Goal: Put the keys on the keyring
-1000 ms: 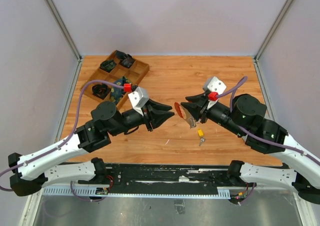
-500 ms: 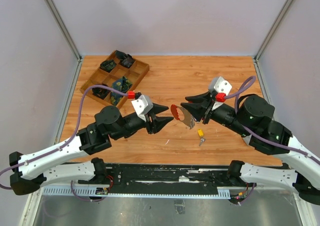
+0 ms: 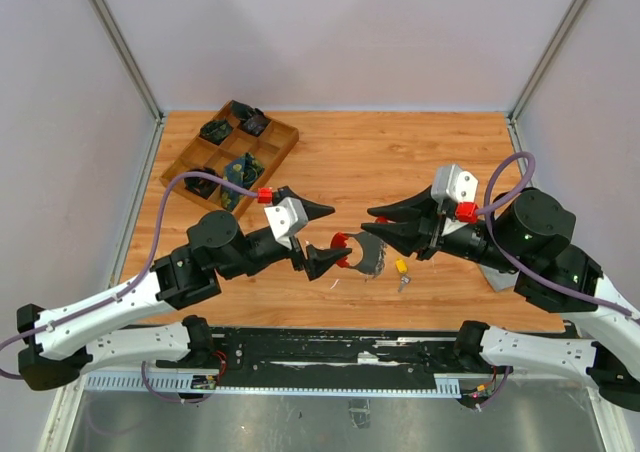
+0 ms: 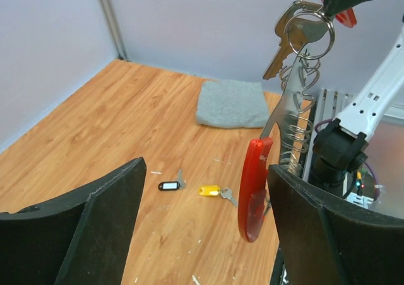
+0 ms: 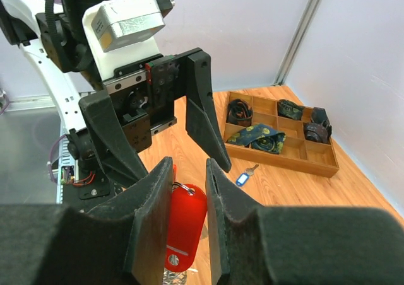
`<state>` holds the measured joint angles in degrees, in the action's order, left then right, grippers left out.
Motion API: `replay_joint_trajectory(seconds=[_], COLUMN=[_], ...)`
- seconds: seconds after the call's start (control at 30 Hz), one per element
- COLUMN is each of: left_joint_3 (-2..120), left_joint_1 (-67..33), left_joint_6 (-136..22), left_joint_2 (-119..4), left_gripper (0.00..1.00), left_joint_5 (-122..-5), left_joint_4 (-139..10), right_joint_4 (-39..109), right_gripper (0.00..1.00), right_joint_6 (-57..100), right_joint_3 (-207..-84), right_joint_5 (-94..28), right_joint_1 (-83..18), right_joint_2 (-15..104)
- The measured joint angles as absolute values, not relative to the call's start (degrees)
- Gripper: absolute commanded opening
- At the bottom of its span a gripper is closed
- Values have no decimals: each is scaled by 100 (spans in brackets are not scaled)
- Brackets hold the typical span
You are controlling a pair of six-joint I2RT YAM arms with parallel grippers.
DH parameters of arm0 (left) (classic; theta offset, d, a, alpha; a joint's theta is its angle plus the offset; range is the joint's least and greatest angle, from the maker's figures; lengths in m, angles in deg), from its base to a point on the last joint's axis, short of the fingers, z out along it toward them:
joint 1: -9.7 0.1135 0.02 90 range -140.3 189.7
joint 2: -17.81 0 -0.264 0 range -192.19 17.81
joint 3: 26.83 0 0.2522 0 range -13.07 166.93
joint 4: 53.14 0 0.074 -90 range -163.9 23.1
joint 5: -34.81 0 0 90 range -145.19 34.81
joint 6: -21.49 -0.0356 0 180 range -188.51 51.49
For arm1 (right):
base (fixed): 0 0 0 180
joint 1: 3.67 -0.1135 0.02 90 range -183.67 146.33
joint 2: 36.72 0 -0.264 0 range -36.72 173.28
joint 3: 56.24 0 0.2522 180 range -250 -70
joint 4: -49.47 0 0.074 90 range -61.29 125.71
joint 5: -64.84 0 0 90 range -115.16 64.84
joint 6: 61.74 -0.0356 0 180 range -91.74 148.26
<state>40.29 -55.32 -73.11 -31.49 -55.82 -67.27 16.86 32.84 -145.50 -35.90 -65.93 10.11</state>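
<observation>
The keyring [image 4: 291, 102], a silvery strap with a curved red part [image 4: 252, 190], a ring and plain metal keys [image 5: 186, 225], hangs from my right gripper [image 5: 189, 166], which is shut on its top end. In the top view it hangs at mid-table [image 3: 365, 255] under the right gripper [image 3: 370, 222]. My left gripper [image 4: 207, 171] stands open with its jaws on either side of the red part, which is close to the right finger [image 4: 328, 234]. A yellow-headed key [image 4: 209, 190] lies on the table [image 3: 400, 267]. A black-tagged key [image 4: 169, 185] lies next to it.
A wooden compartment tray [image 3: 283, 130] with dark rolled items stands at the back left. A blue-tagged key [image 5: 243, 178] lies on the wood in front of the tray [image 5: 284, 161]. A folded grey cloth [image 4: 232, 103] lies under the right arm.
My left gripper has opened wide and now has the keyring's red part between its jaws. My right gripper has swung the keyring toward the left gripper.
</observation>
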Motion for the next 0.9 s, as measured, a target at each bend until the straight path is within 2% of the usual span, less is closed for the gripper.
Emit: replay_joint_trajectory(seconds=[0.07,0.2,0.37,0.53,0.6,0.7,0.8,0.9], left_joint_3=[4047,4125,4147,4156,4158,4189,4221,4254], left_joint_1=[-5532,-5532,-5532,-5532,-5532,-5532,-5532,-5532], left_joint_6=[-7331,-7302,-7191,-7077,-7049,-6996,-6970,-6950], left_joint_2=[-3182,-3243,-3313,-3470,-3538,-3617,-3632,-3632], left_gripper=[78,61,48,30,21,2,1,1], left_joint_5=[-5708,-6146,-6718,-7096,-7197,-7317,-7374,-7481], left_joint_4=[-6722,-6696,-6488,-6346,-6309,-6281,-6274,-6281], right_joint_4=[1671,1629,1627,1627,1627,1627,1621,1592], right_gripper=[1,0,0,0,1,1,4,16], right_joint_6=[3284,3284,3284,3280,3278,3278,3278,3284], right_joint_3=[-14561,-14561,-14561,-14561,-14561,-14561,-14561,-14559], right_joint_5=[-3669,-3758,-3769,-3780,-3782,-3789,-3804,-3800], right_joint_1=[-6593,-6593,-6593,-6593,-6593,-6593,-6593,-6593], right_joint_2=[1011,1018,1015,998,989,965,919,849])
